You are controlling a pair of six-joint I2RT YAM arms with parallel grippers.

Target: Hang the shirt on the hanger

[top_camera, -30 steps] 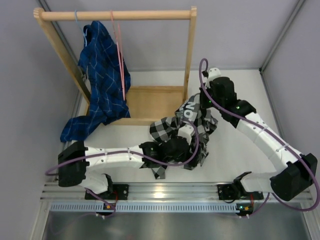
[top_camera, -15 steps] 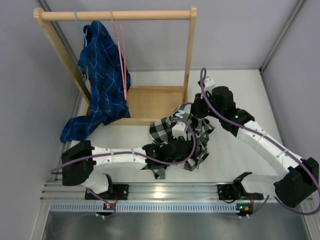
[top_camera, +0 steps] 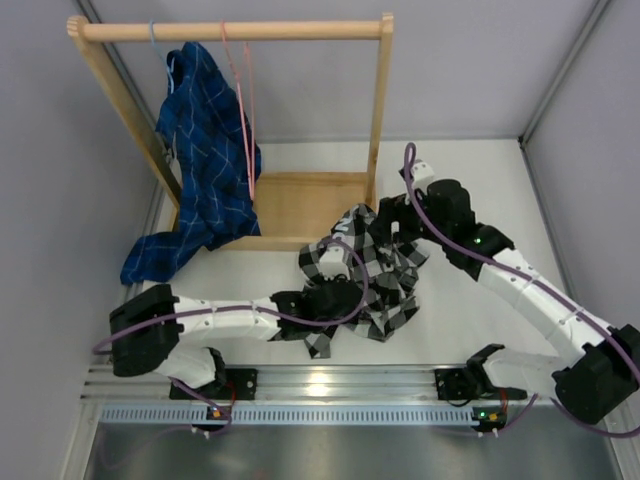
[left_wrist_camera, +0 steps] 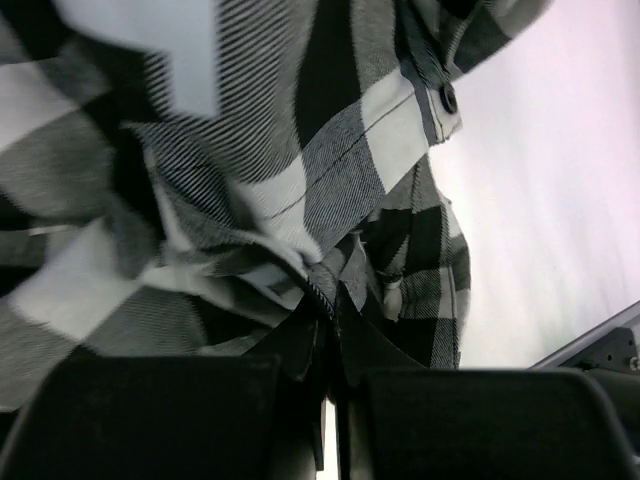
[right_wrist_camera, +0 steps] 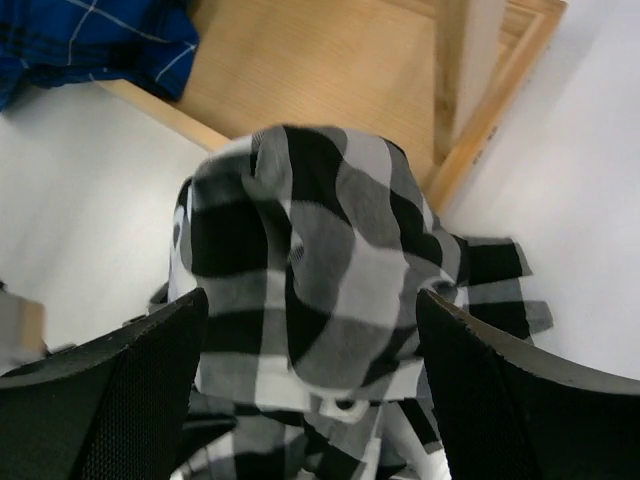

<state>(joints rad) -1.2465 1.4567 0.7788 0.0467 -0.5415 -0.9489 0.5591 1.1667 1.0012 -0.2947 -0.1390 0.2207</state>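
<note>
Left gripper clamps a shirt fold; right gripper stands wide open; hanger hangs well apart, far-left

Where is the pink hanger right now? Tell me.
In the top view, the hanger hangs from the wooden rail at upper left, its wire running down the right edge of the blue shirt.

No legible text in view

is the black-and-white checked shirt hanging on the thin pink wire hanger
No, the black-and-white checked fabric shirt lies crumpled on the white table, apart from the thin pink wire hanger on the wooden rail.
</note>
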